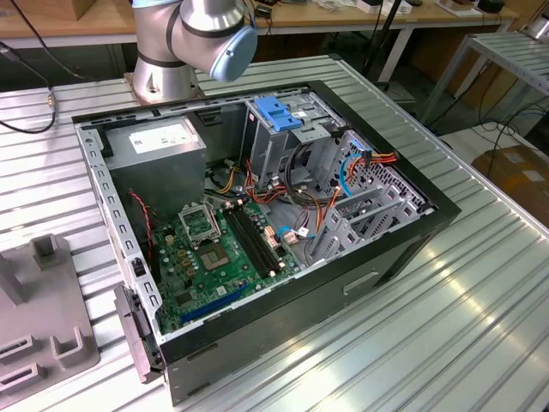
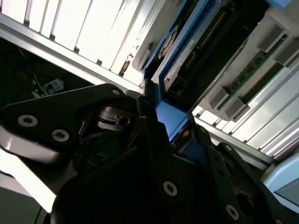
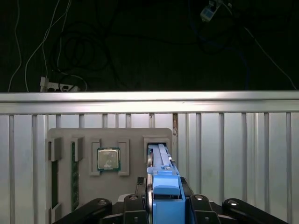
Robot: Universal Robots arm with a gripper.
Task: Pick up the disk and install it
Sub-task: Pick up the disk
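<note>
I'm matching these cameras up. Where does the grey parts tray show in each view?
Exterior view: grey parts tray at the exterior view's lower left, cut by the frame edge.
First wrist view: beyond the gripper, the disk on edge in its slot.
Second wrist view: its grey posts beside the disk's blue frame.
Shared landmark: the slatted metal table.

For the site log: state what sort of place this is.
Probably a robotics lab set up for computer assembly: a robot arm mounted on a slatted metal table, an open computer case, and workbenches behind.
</note>
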